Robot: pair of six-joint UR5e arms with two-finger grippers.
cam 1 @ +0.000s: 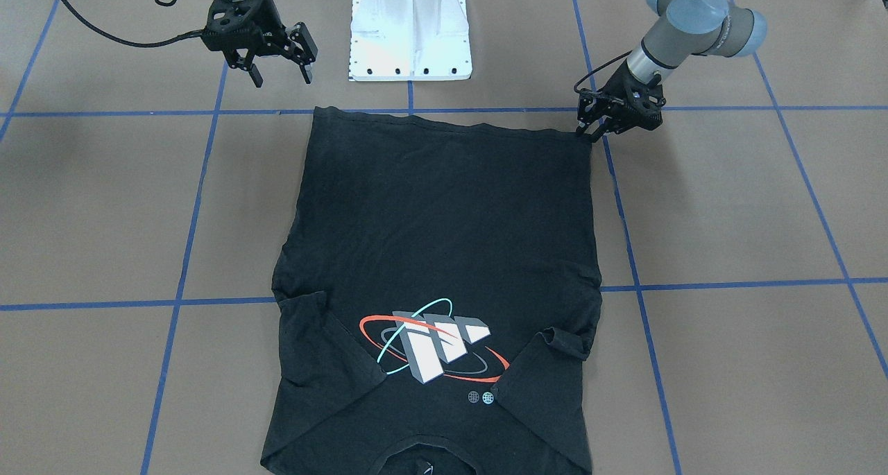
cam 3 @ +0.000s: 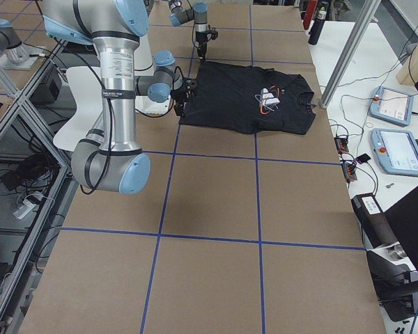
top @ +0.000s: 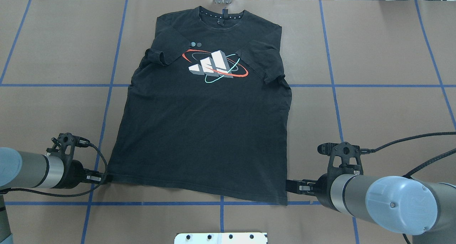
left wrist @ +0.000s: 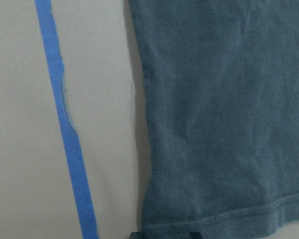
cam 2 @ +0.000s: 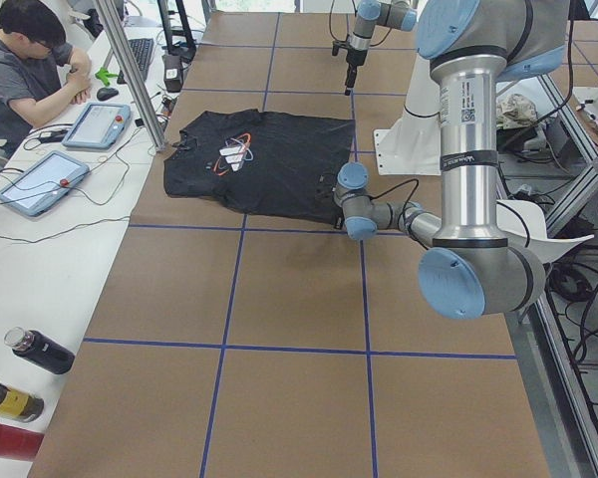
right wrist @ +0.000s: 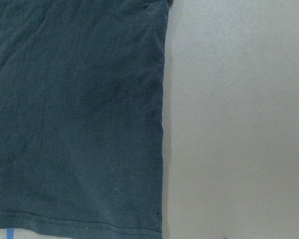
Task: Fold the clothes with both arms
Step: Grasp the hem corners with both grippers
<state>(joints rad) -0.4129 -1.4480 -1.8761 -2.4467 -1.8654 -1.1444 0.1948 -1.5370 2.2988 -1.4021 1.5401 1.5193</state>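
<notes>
Two arms at the brown worktop (top: 374,112), one black T-shirt (top: 199,130) between them.

Your left arm (top: 32,169) reaches steeply down to the worktop. The left gripper (top: 105,178) has its tips at the shirt's left hem corner, touching the cloth. Its jaws look narrow from across the table, but you cannot tell whether they pinch the hem. On the left wrist camera that corner sits at the bottom edge, and a blue tape line (left wrist: 65,124) runs beside the shirt's side edge, apart from it.

T-shirt: flat, print (top: 215,66) up, covering parts of the tape grid. Collar (top: 221,14) at the far side from the robot, hem toward the white pedestal base (cam 1: 409,38). Both sleeves are folded inward over the chest, one on each side of the print. The hem lies slightly skewed, right corner nearer the robot than left.

Your right arm (top: 392,197) ends beside the right hem corner as seen from overhead. The right gripper (cam 1: 281,78) hangs above the worktop, fingers spread wide, holding nothing, clear of the cloth in the front view. Its wrist camera looks down on the shirt's right edge and the worktop beside it.
</notes>
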